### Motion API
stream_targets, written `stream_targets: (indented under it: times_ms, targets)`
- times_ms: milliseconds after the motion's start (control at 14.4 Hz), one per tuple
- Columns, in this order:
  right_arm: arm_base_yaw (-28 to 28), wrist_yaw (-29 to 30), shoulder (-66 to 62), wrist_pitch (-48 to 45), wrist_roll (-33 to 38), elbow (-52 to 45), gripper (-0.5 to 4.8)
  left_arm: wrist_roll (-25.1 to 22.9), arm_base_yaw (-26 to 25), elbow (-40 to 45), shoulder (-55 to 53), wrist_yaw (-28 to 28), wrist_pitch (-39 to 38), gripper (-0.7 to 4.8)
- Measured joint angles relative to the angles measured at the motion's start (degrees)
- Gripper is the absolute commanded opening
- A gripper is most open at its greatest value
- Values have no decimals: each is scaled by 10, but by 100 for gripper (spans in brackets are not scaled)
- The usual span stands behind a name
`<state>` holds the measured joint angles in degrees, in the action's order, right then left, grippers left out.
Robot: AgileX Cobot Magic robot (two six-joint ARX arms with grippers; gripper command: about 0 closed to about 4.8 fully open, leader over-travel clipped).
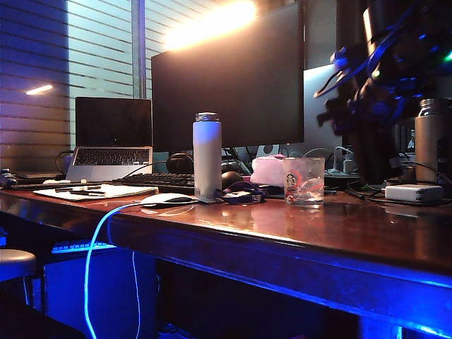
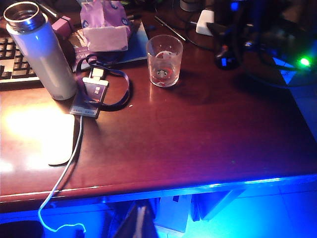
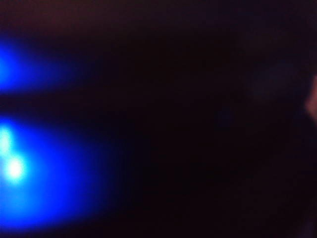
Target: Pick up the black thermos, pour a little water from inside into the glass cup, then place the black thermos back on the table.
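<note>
Black thermos [image 1: 373,152] appears to be the dark upright shape just beneath the blurred right tool [image 1: 364,88], though the gloom leaves this uncertain. Below that tool lies the table [image 1: 296,226]. A white bottle [image 1: 207,155] stands well off to the tool's side. The glass cup [image 1: 304,181] stands upright between the bottle and the tool, nearer the tool and clear of it. Whether the right tool's jaws are apart or clamped cannot be told, as its wrist view is dark. The left tool's tips appear at the bottom of its wrist view.

Clear glass cup [image 2: 164,60], green logo; reddish-brown table [image 2: 198,134]; white bottle [image 1: 207,154].
</note>
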<state>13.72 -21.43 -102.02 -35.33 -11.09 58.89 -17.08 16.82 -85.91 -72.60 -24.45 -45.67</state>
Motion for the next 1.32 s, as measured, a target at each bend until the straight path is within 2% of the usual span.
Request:
stream_targets:
  times_ms: [347, 625, 764, 972, 1319]
  targets:
    - [-6, 11, -79, 31, -54, 66, 18, 0, 0, 0, 0, 0, 0, -3]
    - [-23, 10, -102, 42, -90, 95, 18, 0, 0, 0, 0, 0, 1, -3]
    - [-22, 10, -115, 44, -132, 113, 18, 0, 0, 0, 0, 0, 0, -3]
    - [-23, 13, -128, 52, -145, 139, 18, 0, 0, 0, 0, 0, 0, -3]
    - [-23, 13, -148, 69, -212, 161, 18, 0, 0, 0, 0, 0, 0, -3]
